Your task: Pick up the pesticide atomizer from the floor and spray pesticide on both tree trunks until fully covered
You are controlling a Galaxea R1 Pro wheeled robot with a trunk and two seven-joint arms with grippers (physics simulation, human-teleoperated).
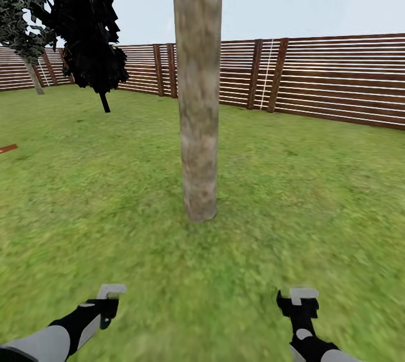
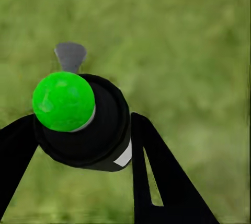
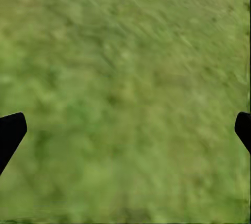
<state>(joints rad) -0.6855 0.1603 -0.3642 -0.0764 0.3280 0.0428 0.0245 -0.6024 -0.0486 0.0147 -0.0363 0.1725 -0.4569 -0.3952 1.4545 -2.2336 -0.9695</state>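
My left gripper [image 2: 83, 125] is shut on the pesticide atomizer [image 2: 99, 130], a dark bottle with a bright green round end and a grey trigger head [image 2: 70, 57], held above the grass. In the head view that left gripper [image 1: 107, 303] is low at the left and my right gripper [image 1: 297, 301] low at the right. The right gripper [image 3: 125, 130] is open, with only grass between its fingers. One tree trunk [image 1: 198, 98], thick, pale and mottled, stands straight ahead on the lawn. A second tree [image 1: 32, 72] stands far off at the left by the fence. The pesticide haze is out of view.
A reddish-brown slat fence [image 1: 337, 86] rings the lawn at the back. A dark narrow tree [image 1: 84, 30] stands at the back left. A small red-brown strip [image 1: 7, 148] lies at the left edge. Open grass [image 1: 315, 204] surrounds the trunk.
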